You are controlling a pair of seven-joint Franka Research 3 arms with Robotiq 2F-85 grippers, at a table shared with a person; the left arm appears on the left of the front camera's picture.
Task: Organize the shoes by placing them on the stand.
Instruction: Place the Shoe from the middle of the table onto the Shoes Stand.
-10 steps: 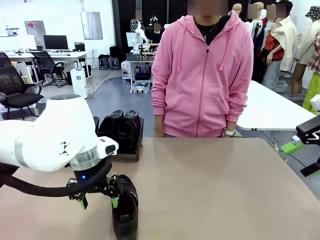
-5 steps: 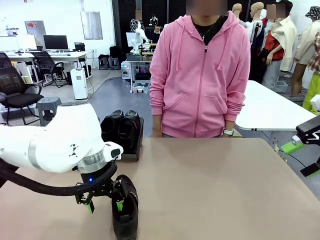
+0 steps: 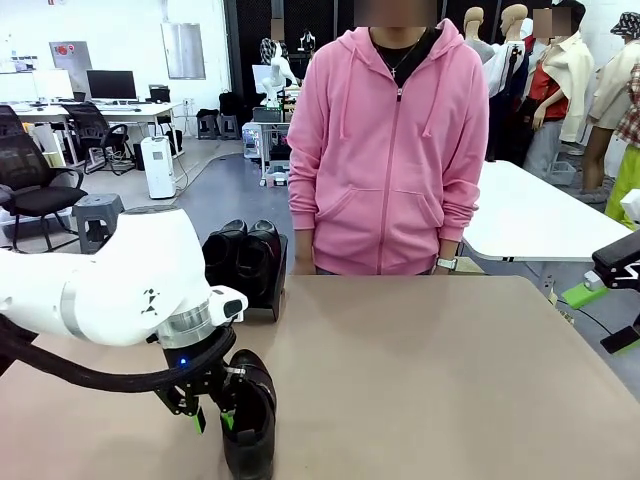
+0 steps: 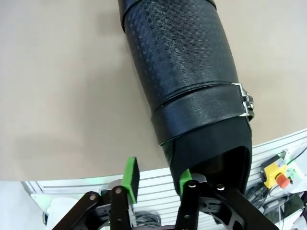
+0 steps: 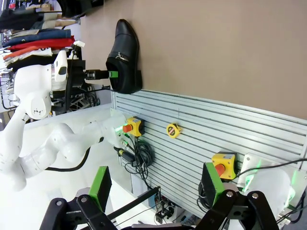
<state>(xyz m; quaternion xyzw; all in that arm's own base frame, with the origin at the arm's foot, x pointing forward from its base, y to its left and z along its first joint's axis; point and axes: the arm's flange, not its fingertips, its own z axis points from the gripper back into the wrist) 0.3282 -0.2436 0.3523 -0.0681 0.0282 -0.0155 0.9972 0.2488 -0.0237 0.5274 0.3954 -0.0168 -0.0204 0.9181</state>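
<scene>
- Glossy black leather: one shoe [image 3: 250, 420] lies at the lower left of the front view, near the counter's [image 3: 430, 380] near edge, toe pointing away across the counter.
- In the left wrist view the same shoe [image 4: 184, 76] fills the middle, with a strap and small metal buckle across the instep and the heel opening at the lower right.
- Two more shoes [image 3: 243, 255] sit side by side on the stand [image 3: 276, 285] at the left of the front view, above the arm.
- Handling, as a judgement: the leather looks stiff at the heel and softer over the vamp, light enough for one tool, and slick on its polished outside.
- The heel collar seems the best hold, one finger inside the opening and one outside.
- The left tool [image 3: 209, 418] is partly closed at that spot; one green pad [image 4: 185, 178] is at the collar's wall, the other pad [image 4: 129, 173] stands clear outside with a gap showing.
- Whether the shoe is gripped yet, I cannot tell.
- The left arm comes in low from the left edge, its wrist bent down so the fingers point at the counter.
- The right tool [image 5: 156, 187] is wide open and holds nothing.
- It shows at the right edge of the front view, well apart from the shoes.
</scene>
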